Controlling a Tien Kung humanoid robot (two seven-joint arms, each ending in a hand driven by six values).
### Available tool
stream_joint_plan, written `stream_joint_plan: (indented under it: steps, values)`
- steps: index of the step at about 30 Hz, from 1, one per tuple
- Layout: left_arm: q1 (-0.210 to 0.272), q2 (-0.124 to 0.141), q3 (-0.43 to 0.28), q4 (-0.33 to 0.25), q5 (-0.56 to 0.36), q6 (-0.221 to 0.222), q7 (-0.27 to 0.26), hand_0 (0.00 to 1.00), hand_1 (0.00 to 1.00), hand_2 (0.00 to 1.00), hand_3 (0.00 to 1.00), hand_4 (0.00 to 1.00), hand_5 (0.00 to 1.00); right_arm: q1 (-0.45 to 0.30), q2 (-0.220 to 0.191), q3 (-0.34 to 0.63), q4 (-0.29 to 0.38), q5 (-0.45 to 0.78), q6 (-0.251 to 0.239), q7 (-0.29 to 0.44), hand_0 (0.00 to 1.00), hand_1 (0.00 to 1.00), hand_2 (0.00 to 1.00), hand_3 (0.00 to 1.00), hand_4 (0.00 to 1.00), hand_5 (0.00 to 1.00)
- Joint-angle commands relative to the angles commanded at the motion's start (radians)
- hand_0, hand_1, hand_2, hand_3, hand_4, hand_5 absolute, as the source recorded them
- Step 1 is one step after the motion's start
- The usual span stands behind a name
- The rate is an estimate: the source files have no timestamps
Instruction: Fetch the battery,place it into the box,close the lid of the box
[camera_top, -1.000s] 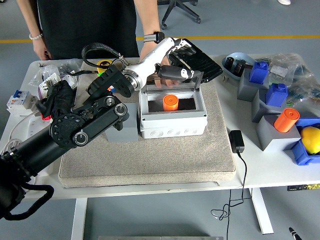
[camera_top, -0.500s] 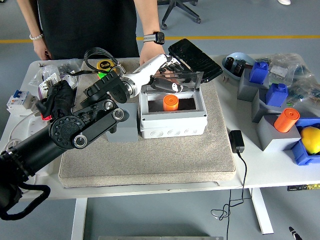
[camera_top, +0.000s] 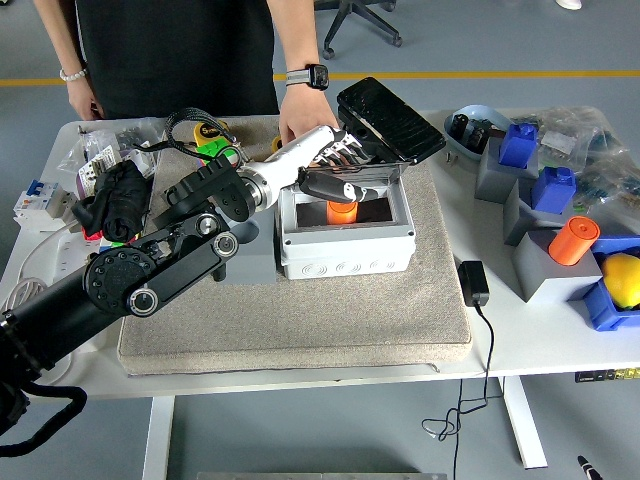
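A white box (camera_top: 345, 245) stands on the beige mat (camera_top: 300, 325) in the head view, with an orange battery (camera_top: 341, 212) upright inside it. Its smoky clear lid (camera_top: 378, 178) is hinged at the back and is still well open; my thumb partly hides the battery. My left hand (camera_top: 335, 170) reaches in from the left and holds the lid's left part, thumb in front and fingers behind. A person stands at the far side; one hand (camera_top: 300, 115) rests on the table just behind the box.
A grey block (camera_top: 250, 262) stands against the box's left side, under my forearm. A black flat device (camera_top: 392, 120) lies behind the box. At the right are grey and blue holders, another orange battery (camera_top: 572, 240), a yellow object (camera_top: 622, 278) and a black charger (camera_top: 472, 283).
My left hand has come down and toward me with the lid, which has tipped forward only a little and is still well open. The person's hand stays behind the box.
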Motion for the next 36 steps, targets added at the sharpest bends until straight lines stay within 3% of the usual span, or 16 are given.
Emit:
stream_joint_plan:
  steps: [20,28,30,36]
  values:
    - [0.03,-0.011,0.018,-0.015,-0.021,0.002,-0.018,0.345,0.527,0.599,0.642,0.938,0.327,0.0,0.002,0.009,0.0,-0.004,-0.002,0.002,0.724,0.664,0.653,0.596,0.998,0.605]
    - [0.072,-0.001,-0.007,-0.045,-0.066,-0.006,-0.015,0.343,0.526,0.598,0.635,0.937,0.327,0.0,0.001,0.006,0.0,-0.003,-0.001,0.002,0.725,0.664,0.653,0.596,0.998,0.604]
    - [0.092,0.002,-0.024,-0.058,-0.081,-0.003,-0.022,0.339,0.531,0.595,0.625,0.935,0.325,0.0,0.001,0.007,0.0,-0.004,-0.001,0.002,0.725,0.664,0.653,0.596,0.998,0.604]
    - [0.163,0.017,-0.135,-0.116,-0.216,0.061,-0.101,0.365,0.544,0.587,0.608,0.928,0.319,0.0,0.002,0.006,0.0,-0.003,0.0,0.003,0.724,0.664,0.654,0.596,0.998,0.604]
